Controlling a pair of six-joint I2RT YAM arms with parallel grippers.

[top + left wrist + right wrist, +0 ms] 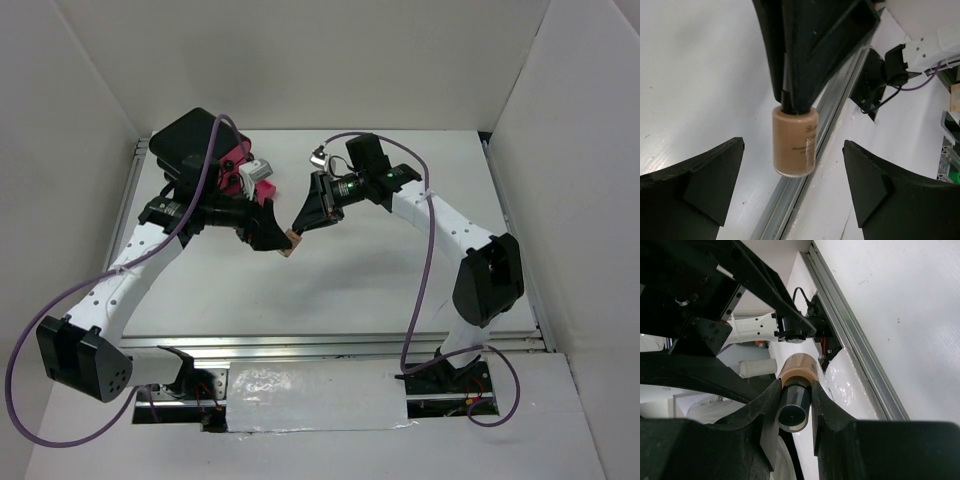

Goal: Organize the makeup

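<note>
We see the right gripper (795, 396) clamped on the dark cap (793, 412) of 1 tan bottle (795, 142), held above the middle of the table (380, 290). The left gripper (792, 150) stands wide, facing it. We judge the bottle rigid, smooth and breakable: grip its body squarely.

**Headcount, top view**

One tan bottle (289, 243) with a dark cap sits dead centre of the frame, and that's the only one showing. There's one large black box (188, 135) at upper left, pink fronts facing out. One small white item (256, 170) near it is the left arm's wrist camera. Two arms work the scene, left arm (130, 270) and right arm (440, 225). Two purple cables trail them, left cable (10, 390) and right cable (422, 290).
</note>
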